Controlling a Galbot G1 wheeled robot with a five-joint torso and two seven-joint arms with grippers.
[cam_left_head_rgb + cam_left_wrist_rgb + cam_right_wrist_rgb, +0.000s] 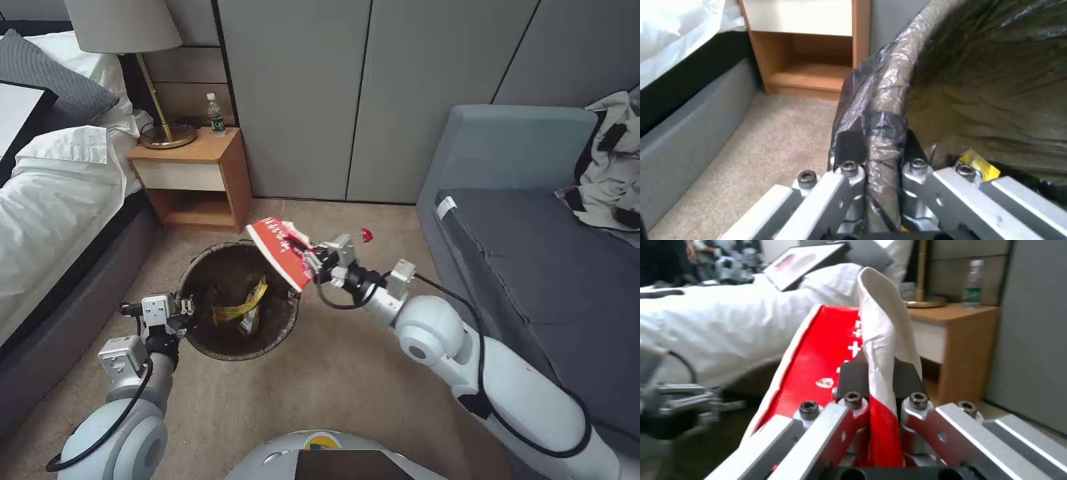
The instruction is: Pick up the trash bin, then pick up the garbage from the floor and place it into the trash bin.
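Note:
The trash bin (200, 337), round and lined with a dark brown bag, hangs over the carpet. My left gripper (187, 308) is shut on its near-left rim (882, 140). A yellow snack wrapper (241, 310) lies inside the bin (980, 163). My right gripper (311, 257) is shut on a red-and-white snack wrapper (280, 252), held over the bin's right rim (880, 350). A small red scrap (365, 234) of garbage lies on the carpet beyond my right gripper.
A wooden nightstand (197, 177) with a lamp (123, 27) and a water bottle (215, 115) stands behind the bin. A bed (47, 220) runs along the left. On the right is a grey sofa (533, 253) with clothes (610, 160) on it. Open carpet lies in front.

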